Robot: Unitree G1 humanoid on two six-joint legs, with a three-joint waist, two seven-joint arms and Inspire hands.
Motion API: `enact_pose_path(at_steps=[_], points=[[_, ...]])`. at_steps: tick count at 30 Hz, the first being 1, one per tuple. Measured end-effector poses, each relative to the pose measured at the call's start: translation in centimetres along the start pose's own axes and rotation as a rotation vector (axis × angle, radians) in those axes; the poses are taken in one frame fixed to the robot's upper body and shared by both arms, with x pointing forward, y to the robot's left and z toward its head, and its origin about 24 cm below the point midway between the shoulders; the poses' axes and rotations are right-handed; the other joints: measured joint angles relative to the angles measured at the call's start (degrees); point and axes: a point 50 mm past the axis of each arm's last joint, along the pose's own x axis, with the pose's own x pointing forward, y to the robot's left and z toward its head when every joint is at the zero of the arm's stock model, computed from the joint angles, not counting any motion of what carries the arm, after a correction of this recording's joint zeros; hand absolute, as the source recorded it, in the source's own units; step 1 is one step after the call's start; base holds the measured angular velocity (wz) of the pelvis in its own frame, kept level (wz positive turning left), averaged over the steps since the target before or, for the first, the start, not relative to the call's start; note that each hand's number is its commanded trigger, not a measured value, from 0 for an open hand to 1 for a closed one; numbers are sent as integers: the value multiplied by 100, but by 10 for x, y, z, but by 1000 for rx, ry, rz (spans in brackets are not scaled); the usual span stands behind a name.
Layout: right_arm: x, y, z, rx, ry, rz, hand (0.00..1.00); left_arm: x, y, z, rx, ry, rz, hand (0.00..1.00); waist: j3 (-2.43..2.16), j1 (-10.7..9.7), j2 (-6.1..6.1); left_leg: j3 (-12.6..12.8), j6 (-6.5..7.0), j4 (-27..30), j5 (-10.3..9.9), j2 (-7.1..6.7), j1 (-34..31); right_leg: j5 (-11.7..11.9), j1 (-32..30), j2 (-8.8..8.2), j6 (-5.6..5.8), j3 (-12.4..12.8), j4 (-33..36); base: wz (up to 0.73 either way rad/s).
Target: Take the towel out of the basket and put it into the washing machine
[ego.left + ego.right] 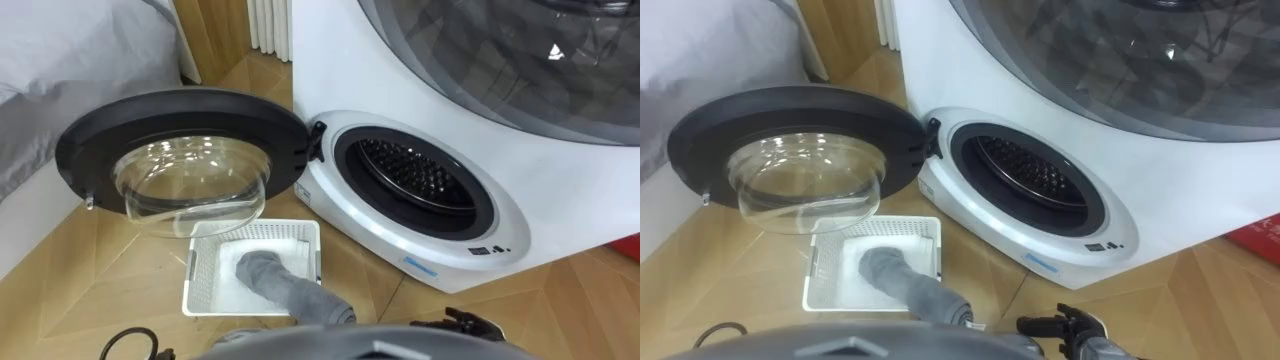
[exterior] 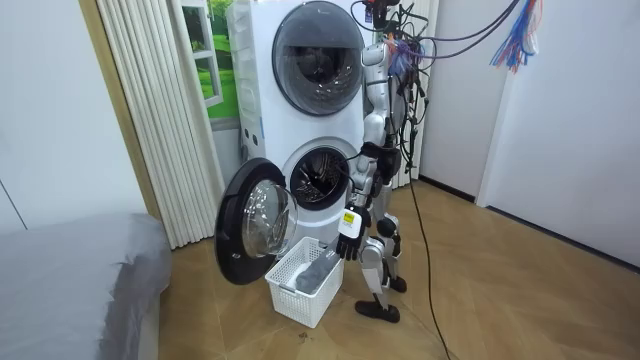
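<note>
A grey towel (image 1: 285,285) lies in a white plastic basket (image 1: 200,272) on the wooden floor, one end draped over the rim nearest me. The basket stands just below the washing machine's open round door (image 1: 180,150), which swings out to my left. The dark drum opening (image 1: 412,178) sits to the right of the basket. My right hand (image 1: 465,322) hangs low at the bottom right, fingers relaxed and holding nothing, clear of the towel. In the room view I stand upright beside the basket (image 2: 305,280), this hand (image 2: 348,240) just above its rim.
A second machine (image 1: 500,50) is stacked on top of the washer. A grey-covered bed (image 1: 60,80) fills the left side, with a white curtain (image 1: 268,25) behind the door. A red thing (image 1: 630,245) sits at the right edge.
</note>
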Motion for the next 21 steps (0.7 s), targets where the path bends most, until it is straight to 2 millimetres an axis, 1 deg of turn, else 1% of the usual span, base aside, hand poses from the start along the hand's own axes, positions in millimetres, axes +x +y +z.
enact_pose_path(at_steps=[6, 13, 15, 19, 21], points=[[0, 1, 1, -2, -3, 8, 0, 0, -2, 0, 18, -3, -6, 0, -5, 0, 26, 0, 0, -5, 0, -1, -10, 0, -15, 0, 0, 0, 0, 0], [0, 1, 2, -3, -6, 12, 0, 0, -2, 1, 19, -6, -6, 0, -12, 0, 28, 0, 0, 4, 1, -1, -24, 0, -23, -2, 0, 1, 1, 0], [0, 2, 3, -12, -11, 16, 0, 0, -2, 3, 21, -13, -5, 0, -29, -2, 15, -1, 0, 35, 1, -1, -100, 0, -81, -6, 0, -5, 5, 0], [0, 3, 6, -18, -28, 23, 0, 1, 2, 16, 20, -60, 5, 0, -45, -15, 30, -31, 2, 95, 2, -3, -289, 3, -240, -17, -4, -38, 32, 3], [1, 2, 11, -46, -47, 26, 0, 1, 7, 31, 35, -111, 26, 0, -58, -24, 35, -70, 6, 122, 9, -7, -419, 3, -390, -22, -4, -22, 98, 5]])
